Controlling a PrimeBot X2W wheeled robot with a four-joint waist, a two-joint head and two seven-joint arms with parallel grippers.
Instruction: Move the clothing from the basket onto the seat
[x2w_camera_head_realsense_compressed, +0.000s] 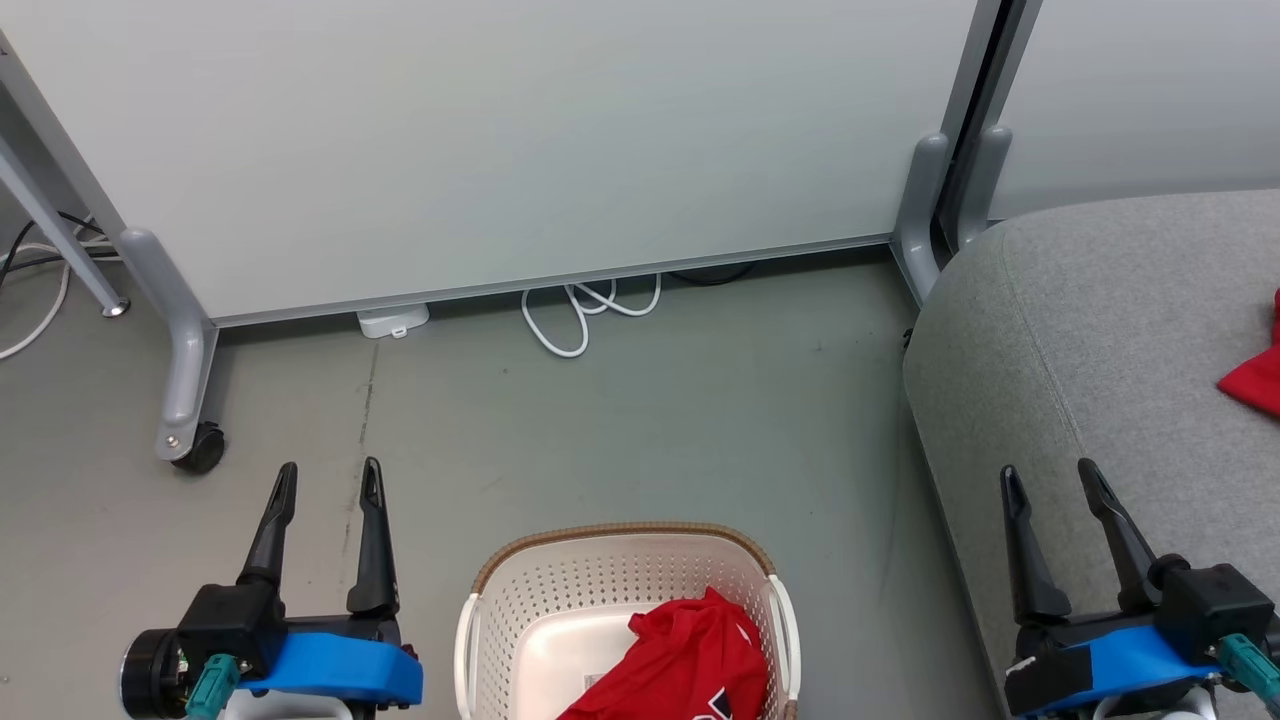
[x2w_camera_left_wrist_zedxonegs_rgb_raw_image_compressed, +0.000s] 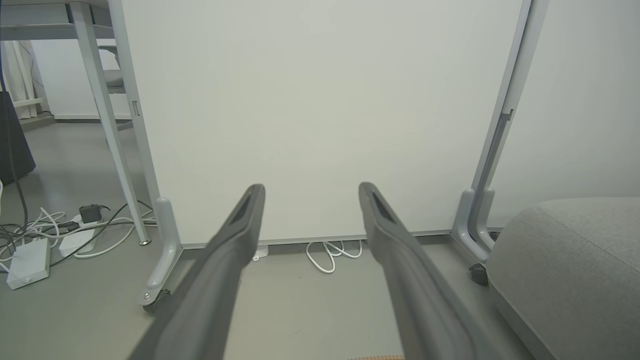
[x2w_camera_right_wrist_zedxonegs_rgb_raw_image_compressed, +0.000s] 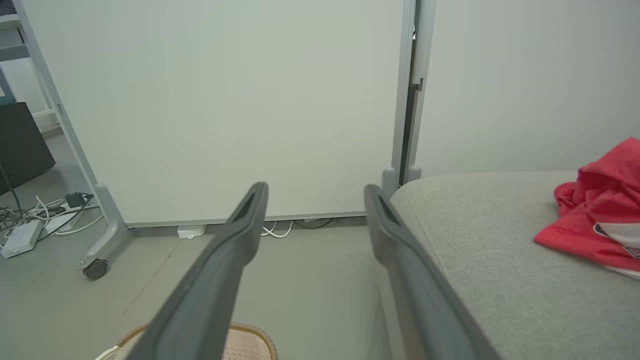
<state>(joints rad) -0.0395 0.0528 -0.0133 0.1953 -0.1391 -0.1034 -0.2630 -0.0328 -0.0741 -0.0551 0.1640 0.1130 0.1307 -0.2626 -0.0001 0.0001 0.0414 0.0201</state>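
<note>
- One grey seat fills the frame's right side, a red garment at its right edge.
- Cream basket, bottom centre, holds the other red garment.
- At the lower corners, left gripper and right gripper stand spread, empty.

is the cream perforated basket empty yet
Not empty: one crumpled bright red fabric garment lies inside the cream-white perforated plastic basket.

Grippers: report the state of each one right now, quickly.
Left gripper: open, holding nothing.
Right gripper: open, holding nothing.
</note>
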